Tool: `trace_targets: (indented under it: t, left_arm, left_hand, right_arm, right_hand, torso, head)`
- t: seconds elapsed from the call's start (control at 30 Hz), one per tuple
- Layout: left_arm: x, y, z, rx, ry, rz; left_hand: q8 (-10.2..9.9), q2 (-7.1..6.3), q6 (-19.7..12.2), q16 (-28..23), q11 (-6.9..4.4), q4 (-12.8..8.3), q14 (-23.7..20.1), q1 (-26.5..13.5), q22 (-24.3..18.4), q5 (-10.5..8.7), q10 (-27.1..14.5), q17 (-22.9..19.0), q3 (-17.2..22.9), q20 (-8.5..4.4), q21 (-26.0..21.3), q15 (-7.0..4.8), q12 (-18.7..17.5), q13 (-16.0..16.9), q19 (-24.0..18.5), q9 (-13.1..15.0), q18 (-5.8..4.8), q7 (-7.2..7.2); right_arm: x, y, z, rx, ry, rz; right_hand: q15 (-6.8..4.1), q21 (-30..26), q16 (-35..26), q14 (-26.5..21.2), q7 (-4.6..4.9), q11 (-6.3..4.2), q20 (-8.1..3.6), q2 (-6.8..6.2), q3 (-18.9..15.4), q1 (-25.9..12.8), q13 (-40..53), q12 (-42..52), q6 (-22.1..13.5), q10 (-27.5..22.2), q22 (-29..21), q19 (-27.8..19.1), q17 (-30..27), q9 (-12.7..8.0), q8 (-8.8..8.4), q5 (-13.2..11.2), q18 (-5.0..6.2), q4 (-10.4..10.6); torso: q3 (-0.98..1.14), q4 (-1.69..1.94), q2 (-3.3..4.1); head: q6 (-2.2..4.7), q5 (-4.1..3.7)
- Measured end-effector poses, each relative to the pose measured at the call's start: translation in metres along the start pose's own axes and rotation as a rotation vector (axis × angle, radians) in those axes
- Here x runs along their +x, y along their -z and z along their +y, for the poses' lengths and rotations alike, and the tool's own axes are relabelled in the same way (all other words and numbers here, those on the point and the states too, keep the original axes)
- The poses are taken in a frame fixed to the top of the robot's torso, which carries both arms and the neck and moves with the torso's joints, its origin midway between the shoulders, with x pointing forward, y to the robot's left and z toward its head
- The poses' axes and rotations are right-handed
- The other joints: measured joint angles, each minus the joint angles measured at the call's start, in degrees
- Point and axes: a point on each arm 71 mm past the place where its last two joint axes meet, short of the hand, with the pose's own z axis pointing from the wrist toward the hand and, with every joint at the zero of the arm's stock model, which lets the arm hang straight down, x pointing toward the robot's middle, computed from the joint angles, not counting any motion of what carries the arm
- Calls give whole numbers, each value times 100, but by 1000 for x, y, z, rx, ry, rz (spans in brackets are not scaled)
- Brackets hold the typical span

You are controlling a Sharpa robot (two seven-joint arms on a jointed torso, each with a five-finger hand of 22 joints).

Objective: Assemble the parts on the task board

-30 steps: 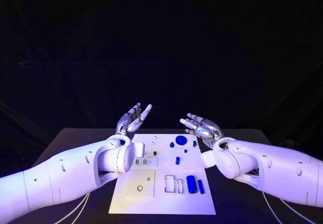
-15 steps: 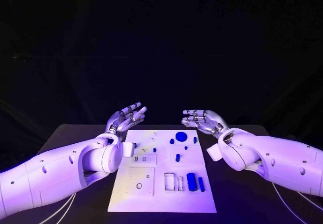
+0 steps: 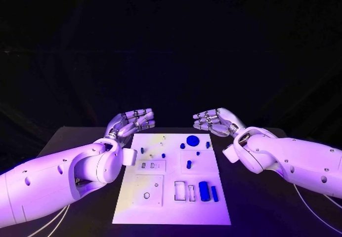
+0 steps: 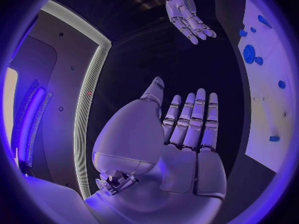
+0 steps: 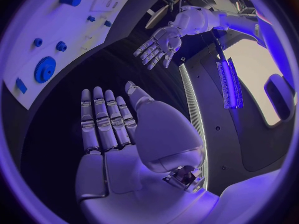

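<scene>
**Both hands up and empty beyond the board's far end**

Black table point(image 3: 78, 138), dark backdrop behind it, and your task board point(image 3: 160, 205) lies lengthwise down the middle, white against the dark top. Look along it: a blue gear-like disc point(image 3: 192, 140) sits near the far end with small blue studs around it, a short blue peg point(image 3: 189, 164) stands at mid-board, and a blue cylinder point(image 3: 204, 191) lies beside a thin blue bar point(image 3: 214, 193) at the near right. White slots and an oval opening mark the near left of the plate.

Nothing lies between your hands and the parts; the board is uncovered from end to end.

Your left hand point(image 3: 130, 122) hovers above the table just off the board's far left corner, palm turned inward, fingers straight and side by side, grasping nothing. The left wrist view confirms it: fingers extended, thumb alongside, bare palm.

Your right hand point(image 3: 217, 121) mirrors it off the far right corner, fingers slightly curved toward the other hand, released and empty. Both hands are apart from the board, facing each other across its far end.
</scene>
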Motion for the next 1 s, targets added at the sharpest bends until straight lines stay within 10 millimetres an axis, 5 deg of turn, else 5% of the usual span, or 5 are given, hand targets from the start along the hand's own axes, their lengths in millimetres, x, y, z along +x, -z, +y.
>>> trace_targets:
  t: [0.13,0.23,0.47,0.73,1.0]
  left_arm:
    - [3,3,-11,14,4,22]
    - [6,5,-18,22,9,42]
    - [8,11,-30,34,16,67]
    - [9,15,-37,41,24,79]
    - [12,15,-39,39,33,86]
  left_hand:
    - [0,0,238,1,-43,-45,210,0,11,23,205,10,16,-2,69,-51,0,7,119,0,88,62]
    - [0,0,530,-10,-103,-132,515,0,46,23,491,31,24,-14,242,-125,0,6,418,-1,181,133]
    - [0,0,562,-56,-113,-132,569,0,64,23,519,31,24,-33,309,-144,-36,6,538,-1,180,164]
    - [-23,0,562,-82,-113,-132,590,0,68,23,519,31,24,-54,331,-124,-68,5,558,-7,179,164]
    - [-23,0,562,-99,-113,-132,590,0,67,23,519,30,24,-42,331,-124,-68,5,569,-7,179,163]
  right_arm:
    - [-10,-12,10,-38,123,15]
    - [-11,-19,16,-53,222,47]
    - [-4,-25,23,-72,432,115]
    - [2,-31,30,-66,620,165]
    - [11,-33,35,-51,760,205]
  right_hand:
    - [-113,149,68,405,12,-82,-100,-140,113,-5,5,-26,235,253,34,339,39,6,0,0,87,-54]
    - [-381,515,220,1261,-131,-255,-381,-441,359,-5,33,-61,660,729,154,1055,192,21,0,-20,89,-114]
    - [-758,1266,790,2500,-360,-478,-789,-673,393,-112,153,73,913,1007,536,2007,730,40,-22,-20,89,-87]
    - [-961,2173,2716,2678,-472,-623,-1024,-868,440,-261,326,237,1024,902,1136,2695,2240,49,-67,49,88,193]
    - [-961,4634,6089,2678,-514,-641,-1064,-1056,635,-239,509,376,1066,801,4251,3449,5577,75,-95,49,-227,500]
  torso:
    - [-10,31,138]
    - [-19,59,241]
    - [-32,102,444]
    - [-40,131,595]
    - [-44,155,689]
  head:
    - [34,-31]
    - [53,-47]
    - [116,-69]
    - [106,-102]
    - [104,-91]
